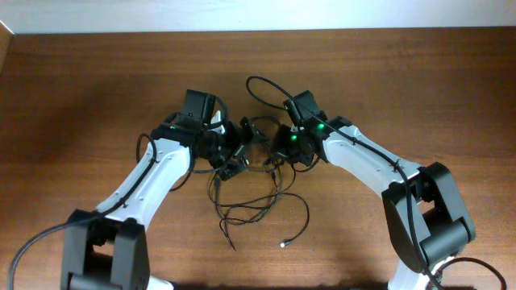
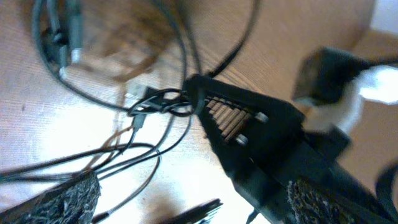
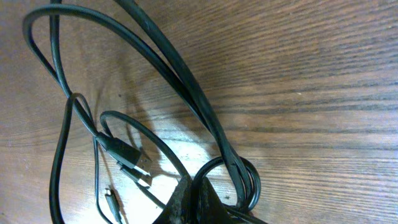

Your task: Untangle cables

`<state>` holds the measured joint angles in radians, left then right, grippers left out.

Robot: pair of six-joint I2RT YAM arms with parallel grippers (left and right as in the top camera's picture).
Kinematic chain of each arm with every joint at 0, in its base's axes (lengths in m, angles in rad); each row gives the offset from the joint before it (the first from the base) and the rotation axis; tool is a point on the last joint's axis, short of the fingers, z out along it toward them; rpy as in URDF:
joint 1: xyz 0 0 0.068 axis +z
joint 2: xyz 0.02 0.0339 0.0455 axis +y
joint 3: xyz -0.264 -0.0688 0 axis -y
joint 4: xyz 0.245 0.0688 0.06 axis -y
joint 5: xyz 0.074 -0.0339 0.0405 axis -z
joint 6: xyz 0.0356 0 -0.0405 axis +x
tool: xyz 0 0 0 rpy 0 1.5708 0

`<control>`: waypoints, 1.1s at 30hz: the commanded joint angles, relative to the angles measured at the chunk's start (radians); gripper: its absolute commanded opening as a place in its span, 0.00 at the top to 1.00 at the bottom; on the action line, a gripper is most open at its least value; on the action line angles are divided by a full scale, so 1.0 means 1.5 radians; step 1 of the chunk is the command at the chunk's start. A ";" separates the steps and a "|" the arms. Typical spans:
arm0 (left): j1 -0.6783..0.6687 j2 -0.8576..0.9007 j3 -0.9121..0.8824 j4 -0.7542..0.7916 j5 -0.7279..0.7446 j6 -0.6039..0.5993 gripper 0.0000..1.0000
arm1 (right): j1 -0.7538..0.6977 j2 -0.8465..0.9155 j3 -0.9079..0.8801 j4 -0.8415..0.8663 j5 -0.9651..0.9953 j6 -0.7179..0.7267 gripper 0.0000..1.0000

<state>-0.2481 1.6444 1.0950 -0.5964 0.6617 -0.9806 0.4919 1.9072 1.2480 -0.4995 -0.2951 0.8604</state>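
The cables (image 1: 256, 201) are thin black cords lying in a loose tangle on the wooden table between my two arms. My left gripper (image 1: 234, 161) stands wide open at the tangle's upper left. In the left wrist view, its pads (image 2: 68, 199) sit far apart with loose strands (image 2: 124, 155) crossing between them, held by neither. My right gripper (image 1: 274, 153) is shut on a cable. Seen from the right wrist, its fingers (image 3: 208, 202) pinch one black strand where a coiled loop (image 3: 245, 180) begins. The right gripper's black finger (image 2: 242, 118) shows in the left wrist view, touching a small knot (image 2: 165, 104).
Two USB plugs (image 3: 132, 157) and a smaller plug (image 3: 111, 202) lie on the table (image 1: 419, 80) left of my right fingers. One loose plug end (image 1: 284, 242) trails toward the front. The table's far edge (image 1: 242, 31) runs along the top.
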 commanded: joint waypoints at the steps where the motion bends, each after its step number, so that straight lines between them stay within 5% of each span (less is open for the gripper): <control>1: -0.008 0.050 -0.001 -0.003 -0.033 -0.139 0.01 | 0.004 -0.011 0.002 -0.007 0.008 -0.013 0.96; 6: -0.034 0.119 -0.001 0.016 -0.045 -0.157 0.00 | 0.004 -0.020 0.002 -0.007 -0.025 -0.029 0.96; 8: -0.048 0.153 -0.001 0.061 -0.045 -0.157 0.09 | 0.004 -0.033 0.002 -0.007 -0.036 -0.031 0.96; 9: -0.057 0.167 -0.001 0.081 -0.045 -0.157 0.29 | 0.004 -0.040 0.002 -0.007 -0.045 -0.034 0.96; 11: -0.071 0.196 -0.001 0.095 -0.056 -0.156 1.00 | 0.003 -0.056 0.002 -0.013 -0.072 -0.048 0.96; 15: -0.074 0.225 -0.001 0.093 -0.121 -0.138 1.00 | -0.011 -0.116 0.002 -0.086 -0.107 -0.103 0.96; 24: -0.074 0.225 -0.001 0.114 -0.189 -0.095 1.00 | -0.074 -0.167 0.002 -0.086 -0.518 -0.270 0.96; 29: -0.069 0.225 -0.001 0.116 -0.186 0.058 1.00 | -0.174 -0.166 0.002 -0.058 -0.441 -0.282 0.96; 33: -0.050 0.225 -0.001 0.162 -0.023 0.183 1.00 | -0.188 -0.165 0.002 -0.098 -0.260 -0.434 0.96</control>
<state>-0.3538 1.9568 1.1053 -0.3878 0.5110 -0.9157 0.2195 1.6970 1.2430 -0.6067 -0.8600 0.4042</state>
